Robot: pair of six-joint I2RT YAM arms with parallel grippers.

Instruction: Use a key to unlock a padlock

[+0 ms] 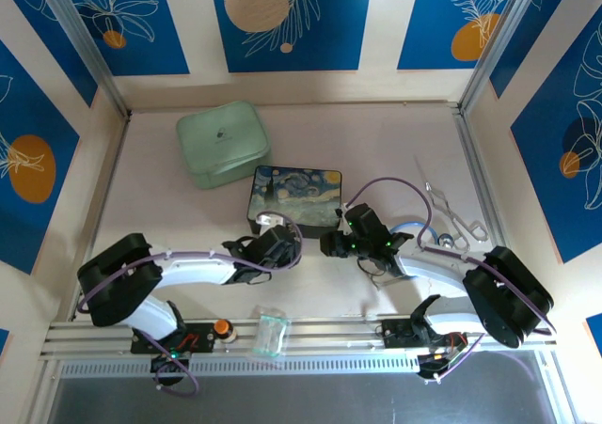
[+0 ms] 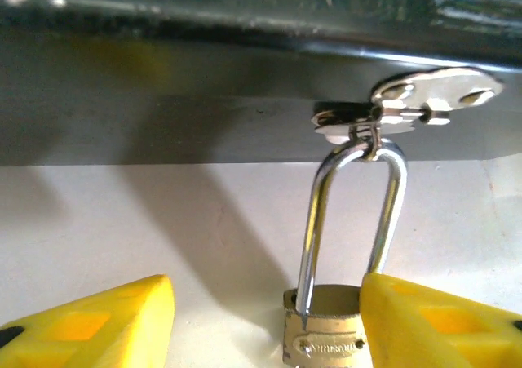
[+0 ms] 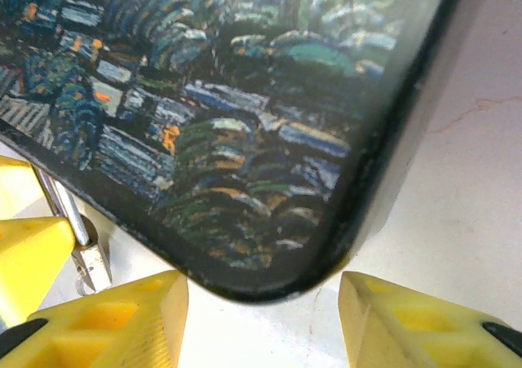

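Dangling from the clasp [image 2: 408, 107], the padlock [image 2: 322, 329] looks light, slick — pinch its brass body; both jaws wide, empty.

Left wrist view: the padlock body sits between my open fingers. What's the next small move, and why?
Probably close the left gripper on the padlock body to steady it. One finger looks to touch the brass body while the other stands apart, and the shackle is hooked through the clasp of the painted box. The right gripper is open at that box's corner.
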